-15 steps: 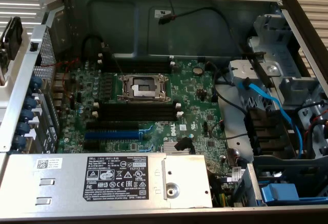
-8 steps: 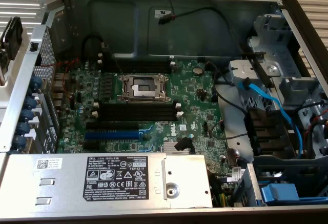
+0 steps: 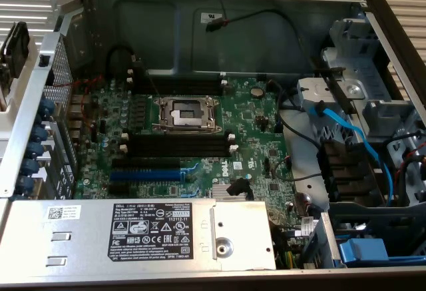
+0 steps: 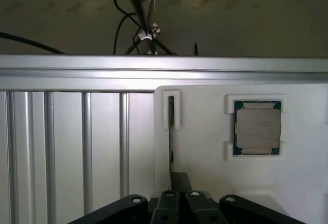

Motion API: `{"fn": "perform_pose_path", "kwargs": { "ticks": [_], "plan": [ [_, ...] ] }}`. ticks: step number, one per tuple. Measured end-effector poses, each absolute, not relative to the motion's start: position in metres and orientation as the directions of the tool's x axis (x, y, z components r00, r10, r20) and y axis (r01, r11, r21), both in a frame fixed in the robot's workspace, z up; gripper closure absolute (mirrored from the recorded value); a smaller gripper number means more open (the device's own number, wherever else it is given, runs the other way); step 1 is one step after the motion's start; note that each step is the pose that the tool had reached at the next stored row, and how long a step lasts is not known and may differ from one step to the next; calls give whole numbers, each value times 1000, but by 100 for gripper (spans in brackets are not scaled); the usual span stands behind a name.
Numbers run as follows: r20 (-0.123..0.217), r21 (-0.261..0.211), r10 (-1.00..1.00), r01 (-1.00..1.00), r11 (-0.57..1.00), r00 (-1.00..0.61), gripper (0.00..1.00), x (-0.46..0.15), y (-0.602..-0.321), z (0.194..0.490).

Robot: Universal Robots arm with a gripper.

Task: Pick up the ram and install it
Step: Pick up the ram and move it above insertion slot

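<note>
ram 1 | processor chip 1 | motherboard 1 | socket 1

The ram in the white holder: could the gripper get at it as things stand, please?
Probably yes: the gripper sits at one end of the ram, nothing covers its edge, and the processor lies apart in its pocket.

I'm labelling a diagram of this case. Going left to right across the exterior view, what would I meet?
Left to right: blue clips → CPU socket → coin battery → blue cable.
</note>
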State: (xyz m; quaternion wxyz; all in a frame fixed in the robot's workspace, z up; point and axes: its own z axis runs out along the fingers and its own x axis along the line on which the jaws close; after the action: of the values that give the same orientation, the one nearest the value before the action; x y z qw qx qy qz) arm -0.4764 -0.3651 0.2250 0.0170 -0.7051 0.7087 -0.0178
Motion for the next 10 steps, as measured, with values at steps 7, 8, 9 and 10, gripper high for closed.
{"fn": "perform_pose_path", "kwargs": {
  "ticks": [7, 8, 9, 10],
  "plan": [
    [1, -49, -1000, -999, 5, -5, 90, -476, -366, 225],
    [1, -49, -1000, -999, 5, -5, 90, -476, -366, 225],
    [1, -49, -1000, -999, 5, -5, 90, -476, -366, 225],
    [1, -49, -1000, -999, 5, -5, 90, -476, -366, 225]
  ]
}}
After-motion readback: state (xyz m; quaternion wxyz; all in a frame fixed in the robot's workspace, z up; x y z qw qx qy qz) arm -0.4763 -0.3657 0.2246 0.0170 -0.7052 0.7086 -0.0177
